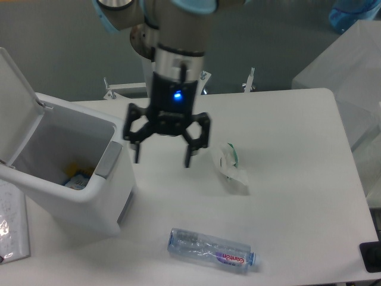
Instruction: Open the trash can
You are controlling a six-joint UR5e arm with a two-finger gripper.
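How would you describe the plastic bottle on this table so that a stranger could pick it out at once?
Start at the large white boxy plastic trash can standing open on the left of the white table. Look right of its base, along the table's near edge, to the clear plastic bottle lying on its side. Unlike the crumpled white wrapper farther back, it is see-through, with a purple label.

Single arm enters from top of frame, wrist slanting down. Blue indicator light lit on the gripper body. Gripper (162,156) hangs above the table surface, both fingers (136,147) spread wide apart, tips pointing down, nothing between them. Image slightly motion-blurred around the fingers.
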